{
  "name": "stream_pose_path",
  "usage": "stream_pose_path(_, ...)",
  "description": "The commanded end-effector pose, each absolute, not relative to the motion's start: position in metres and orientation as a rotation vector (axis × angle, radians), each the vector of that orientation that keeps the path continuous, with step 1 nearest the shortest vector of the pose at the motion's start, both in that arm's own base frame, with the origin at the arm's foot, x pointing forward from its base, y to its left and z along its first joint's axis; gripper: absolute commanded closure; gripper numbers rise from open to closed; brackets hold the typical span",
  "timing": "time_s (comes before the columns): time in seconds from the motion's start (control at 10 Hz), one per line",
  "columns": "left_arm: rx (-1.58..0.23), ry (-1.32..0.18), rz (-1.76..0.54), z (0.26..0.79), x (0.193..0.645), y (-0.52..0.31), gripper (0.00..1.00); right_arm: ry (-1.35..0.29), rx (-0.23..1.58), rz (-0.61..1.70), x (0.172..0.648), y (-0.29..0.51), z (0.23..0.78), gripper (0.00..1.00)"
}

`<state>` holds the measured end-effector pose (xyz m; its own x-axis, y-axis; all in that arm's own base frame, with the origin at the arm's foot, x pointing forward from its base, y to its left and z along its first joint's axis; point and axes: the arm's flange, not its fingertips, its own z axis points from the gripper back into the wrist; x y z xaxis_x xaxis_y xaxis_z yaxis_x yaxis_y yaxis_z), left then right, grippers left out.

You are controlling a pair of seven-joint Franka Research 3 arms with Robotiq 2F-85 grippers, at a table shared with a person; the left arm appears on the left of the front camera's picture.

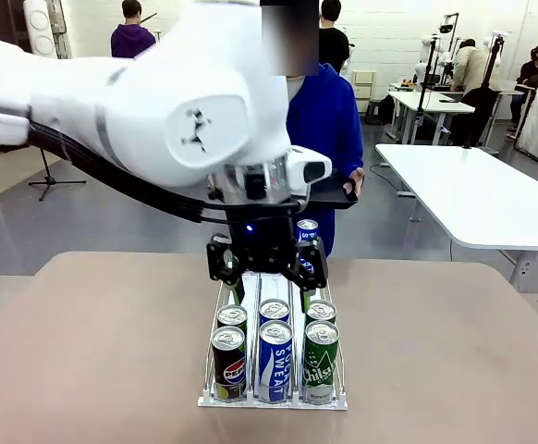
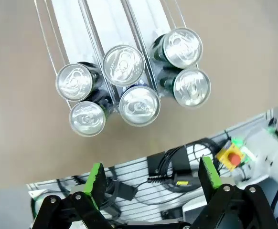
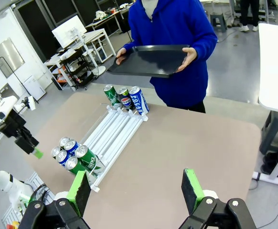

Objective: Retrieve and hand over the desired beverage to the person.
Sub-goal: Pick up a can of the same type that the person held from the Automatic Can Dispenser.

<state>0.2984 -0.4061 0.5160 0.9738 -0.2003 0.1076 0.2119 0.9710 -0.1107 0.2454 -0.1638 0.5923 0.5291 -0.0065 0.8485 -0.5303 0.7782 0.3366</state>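
**A:** Start at the left. What's the arm doing?

**B:** The white left arm sweeps in from that side. Its left gripper hangs over the clear three-lane wire-railed rack on the beige table. Its jaws are spread wide, with nothing between the green pads.

**A:** And the drinks?

**B:** Six aluminium cans crowd the rack's near end, below that gripper. The front row, left to right, is a dark blue Pepsi can, a blue Pocari Sweat can and a green Chilsung can. A second row stands right behind them. Three more cans stand at the far end, one in each lane.

**A:** Who's waiting?

**B:** The person in the royal-blue hooded sweatshirt stands at the table's far side, just past the rack's far end. Both hands hold a flat black tray.

**A:** And on the right?

**B:** The right gripper hovers high over the table, well apart from the cans. Its jaws are fully parted and empty.
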Motion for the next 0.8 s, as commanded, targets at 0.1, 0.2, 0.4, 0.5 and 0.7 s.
stream_pose_path(0.1, -0.071, -0.122, -0.100, 0.498, 0.310, -0.427, 0.00, -0.976, 0.633, 0.349, 0.246, -0.163, 0.591, 0.00)
stream_pose_path(0.2, -0.048, -0.135, -0.087, 0.492, 0.311, -0.429, 0.00, -0.976, 0.633, 0.349, 0.246, -0.163, 0.591, 0.00)
stream_pose_path(0.4, -0.031, -0.133, -0.086, 0.484, 0.316, -0.431, 0.00, -0.976, 0.633, 0.349, 0.246, -0.163, 0.591, 0.00)
stream_pose_path(0.5, -0.030, -0.126, -0.079, 0.482, 0.320, -0.434, 0.00, -0.976, 0.633, 0.349, 0.246, -0.163, 0.591, 0.00)
stream_pose_path(0.7, -0.025, -0.116, -0.070, 0.476, 0.326, -0.438, 0.00, -0.976, 0.633, 0.349, 0.246, -0.163, 0.591, 0.00)
